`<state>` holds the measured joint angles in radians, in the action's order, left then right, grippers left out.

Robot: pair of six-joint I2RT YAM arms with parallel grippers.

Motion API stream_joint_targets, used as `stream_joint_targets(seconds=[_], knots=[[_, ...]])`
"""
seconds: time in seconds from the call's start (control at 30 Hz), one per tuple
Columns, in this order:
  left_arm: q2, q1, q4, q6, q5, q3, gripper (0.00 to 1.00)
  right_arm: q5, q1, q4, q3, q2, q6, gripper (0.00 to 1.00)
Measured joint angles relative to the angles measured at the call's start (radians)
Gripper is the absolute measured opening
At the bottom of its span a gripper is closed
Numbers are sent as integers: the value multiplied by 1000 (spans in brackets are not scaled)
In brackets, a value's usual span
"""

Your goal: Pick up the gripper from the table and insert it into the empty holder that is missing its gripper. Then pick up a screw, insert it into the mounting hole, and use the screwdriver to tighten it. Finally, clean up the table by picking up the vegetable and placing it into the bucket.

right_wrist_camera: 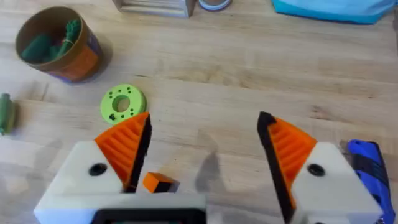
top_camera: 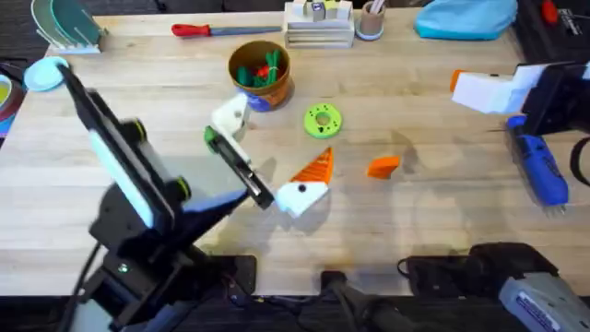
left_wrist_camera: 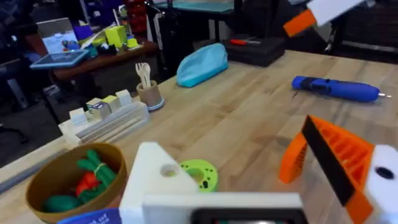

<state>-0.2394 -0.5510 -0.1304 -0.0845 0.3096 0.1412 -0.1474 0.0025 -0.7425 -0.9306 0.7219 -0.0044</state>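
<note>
A pale wooden table (top_camera: 442,231) holds the job, with the bucket (top_camera: 261,74) toward its far edge already carrying toy greens and the screwdriver (top_camera: 539,168) lying off to the right. The left gripper (left_wrist_camera: 230,146) is spread wide and holds nothing, one finger being the bare white holder (left_wrist_camera: 154,177), seemingly presented so the missing tip can be fitted. The right gripper (right_wrist_camera: 205,134) hangs wide open and empty, the loose orange gripper (right_wrist_camera: 160,182) lying on the table between its fingers, apparently lined up to grasp it, while the vegetable (top_camera: 210,137) lies beside the left arm.
</note>
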Motion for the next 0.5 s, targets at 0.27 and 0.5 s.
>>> stream_joint_targets(seconds=[0.27, 0.5], knots=[[229, 0, 57, 14, 10, -97, 993, 0, 0, 0, 0, 0, 0, 991], [234, 0, 218, 17, 23, -121, 993, 0, 0, 0, 0, 0, 0, 991]])
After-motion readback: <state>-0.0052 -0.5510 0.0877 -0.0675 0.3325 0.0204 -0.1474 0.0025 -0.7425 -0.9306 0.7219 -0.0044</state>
